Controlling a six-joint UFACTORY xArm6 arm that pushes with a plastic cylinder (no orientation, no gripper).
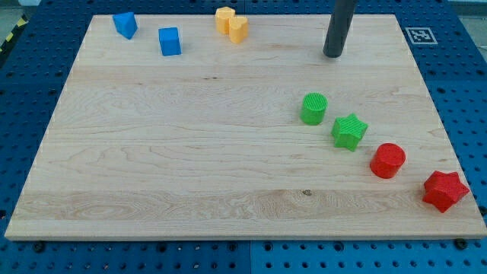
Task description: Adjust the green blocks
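A green cylinder stands right of the board's middle. A green star block lies just to its lower right, a small gap between them. My tip rests on the board near the view's top right, above the green cylinder and clearly apart from it. The rod rises out of the top of the view.
A red cylinder and a red star lie toward the bottom right, in a diagonal line with the green blocks. Two blue blocks lie at top left. Two yellow blocks touch at top centre. The wooden board sits on a blue pegboard.
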